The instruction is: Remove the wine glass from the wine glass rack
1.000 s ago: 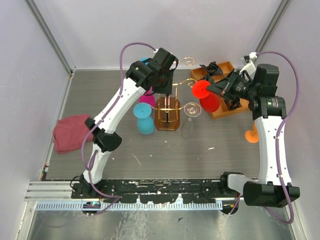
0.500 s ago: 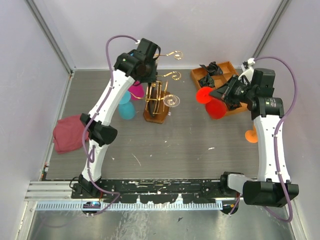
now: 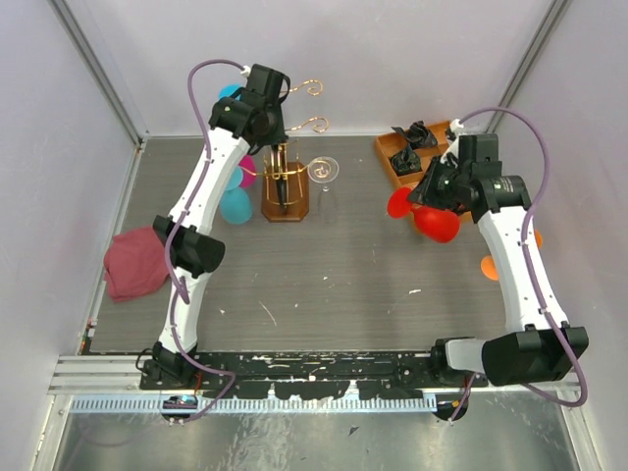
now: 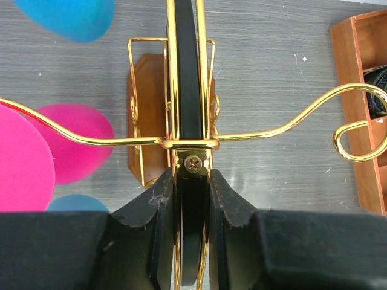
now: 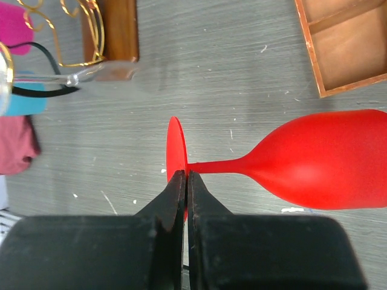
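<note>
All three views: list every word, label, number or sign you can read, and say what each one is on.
None: no readable text shows in any view.
The rack, red glass and tray bear no lettering.
White marks on the black rail form no letters.

Maroon cloth [image 3: 137,263] crumpled at the left edge, wooden tray [image 3: 383,150] with black objects [image 3: 410,137] back right
</note>
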You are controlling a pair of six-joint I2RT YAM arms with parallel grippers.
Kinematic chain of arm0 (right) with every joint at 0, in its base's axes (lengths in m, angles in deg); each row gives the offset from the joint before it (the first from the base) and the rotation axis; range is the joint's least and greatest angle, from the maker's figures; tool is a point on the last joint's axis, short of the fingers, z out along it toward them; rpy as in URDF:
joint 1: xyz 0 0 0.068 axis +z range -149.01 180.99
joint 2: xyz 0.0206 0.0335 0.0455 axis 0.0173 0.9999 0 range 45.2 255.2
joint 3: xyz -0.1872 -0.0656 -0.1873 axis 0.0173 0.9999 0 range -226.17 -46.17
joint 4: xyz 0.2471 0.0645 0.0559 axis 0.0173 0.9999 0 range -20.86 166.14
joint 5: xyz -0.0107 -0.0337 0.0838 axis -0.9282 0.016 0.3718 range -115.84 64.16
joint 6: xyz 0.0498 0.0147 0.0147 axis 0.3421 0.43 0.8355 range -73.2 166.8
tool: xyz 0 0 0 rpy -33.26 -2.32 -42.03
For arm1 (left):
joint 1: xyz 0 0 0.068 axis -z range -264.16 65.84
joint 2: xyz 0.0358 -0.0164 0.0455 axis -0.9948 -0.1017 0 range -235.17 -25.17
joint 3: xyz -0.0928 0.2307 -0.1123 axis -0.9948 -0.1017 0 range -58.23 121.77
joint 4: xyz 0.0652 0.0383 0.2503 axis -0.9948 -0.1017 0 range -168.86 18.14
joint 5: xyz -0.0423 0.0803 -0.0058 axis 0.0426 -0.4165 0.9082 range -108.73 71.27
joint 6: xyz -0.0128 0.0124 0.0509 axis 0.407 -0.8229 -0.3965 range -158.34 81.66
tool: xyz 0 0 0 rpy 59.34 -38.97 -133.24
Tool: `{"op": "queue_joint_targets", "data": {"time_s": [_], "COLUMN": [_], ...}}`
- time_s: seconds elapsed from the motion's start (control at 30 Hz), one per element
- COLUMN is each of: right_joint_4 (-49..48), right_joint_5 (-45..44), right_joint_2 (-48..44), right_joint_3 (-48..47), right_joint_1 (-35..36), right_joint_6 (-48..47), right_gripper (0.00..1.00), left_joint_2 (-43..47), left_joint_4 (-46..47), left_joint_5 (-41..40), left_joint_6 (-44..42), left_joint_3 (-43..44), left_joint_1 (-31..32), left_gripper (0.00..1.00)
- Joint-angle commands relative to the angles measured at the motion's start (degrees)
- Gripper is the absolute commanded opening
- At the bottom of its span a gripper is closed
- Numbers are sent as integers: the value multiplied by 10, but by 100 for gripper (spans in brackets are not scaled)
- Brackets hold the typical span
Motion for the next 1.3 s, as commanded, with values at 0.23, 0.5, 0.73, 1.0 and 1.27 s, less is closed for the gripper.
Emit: {"op": "queue_joint_targets", "data": {"time_s": [0.23, 0.5, 0.73, 1.0, 1.27], "right_joint_4": [36, 102, 159, 194, 136], "right_joint_5": [-355, -622, -765, -802, -785], "right_joint_2": [59, 182, 305, 344, 362], "right_joint_3": [-28, -39, -34, 33, 110], "right_joint_1": [186, 331, 372, 370, 329], "right_joint_6": [-21, 24, 63, 128, 108], "right_gripper": [1, 1, 1, 1, 1], "left_joint_2": [-9, 12, 54, 95, 113], "left_joint_4": [1, 15, 34, 55, 44], "left_joint_5": [7, 23, 31, 49, 66], "left_joint_6": [-9, -22, -35, -37, -37], "left_joint_3": [-14, -43, -98, -137, -139], "left_joint_1": [-30, -19, -11, -11, -11], "left_gripper": [43, 65, 75, 79, 80]}}
